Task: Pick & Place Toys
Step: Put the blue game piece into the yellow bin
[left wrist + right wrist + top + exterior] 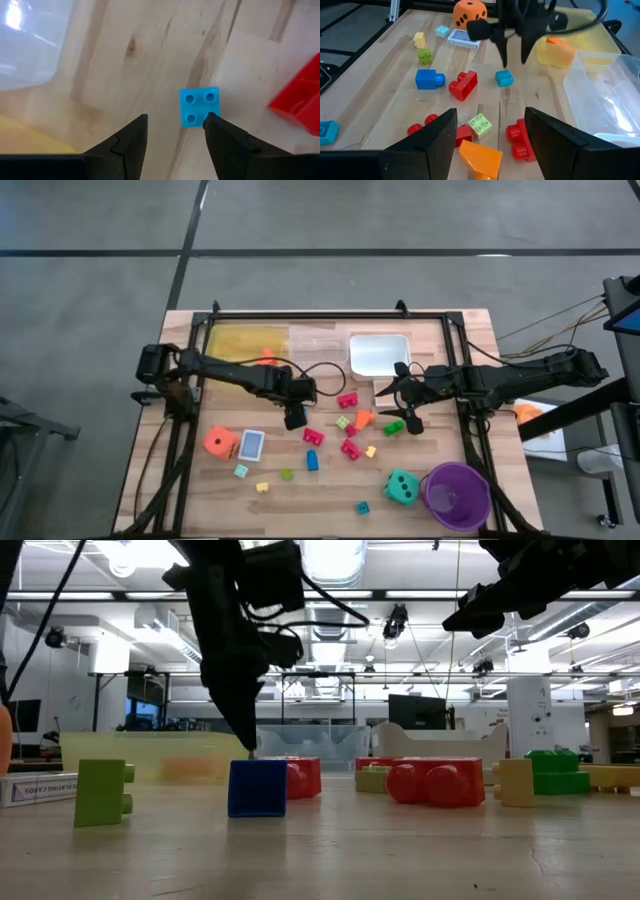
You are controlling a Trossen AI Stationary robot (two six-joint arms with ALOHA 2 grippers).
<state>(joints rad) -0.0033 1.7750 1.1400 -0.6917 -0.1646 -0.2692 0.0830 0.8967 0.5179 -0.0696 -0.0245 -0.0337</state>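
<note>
Blue small block (199, 106): on the wood table (150, 60), just beside one finger of the left gripper (174, 131), whose jaws hang apart, empty.
Red block (463, 84): near the blue one.
Right gripper (491, 131): parted, empty, above an orange block (481, 159).
Orange die (220, 444): beside cards (251, 445).
</note>
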